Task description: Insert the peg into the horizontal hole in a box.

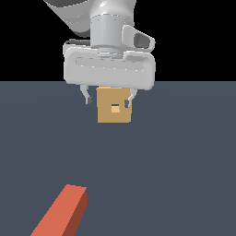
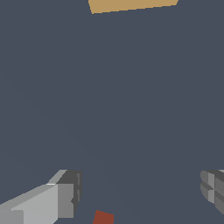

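Observation:
The red-orange peg [image 1: 61, 214] lies on the dark floor at the bottom of the exterior view, left of centre, running off the frame; its pale end is out of view. Only a red corner of the peg [image 2: 103, 217] shows in the wrist view. The tan box [image 1: 114, 106] stands farther back, with its small square hole [image 1: 115, 109] facing the camera. My white gripper [image 1: 108, 99] hangs open in front of the box's upper part, high above the floor and well away from the peg, with nothing between its fingers [image 2: 65, 199]. A strip of the box [image 2: 131, 5] shows in the wrist view.
The dark grey-blue floor [image 1: 184, 175] spreads across the scene, with a black background behind it. No other object shows.

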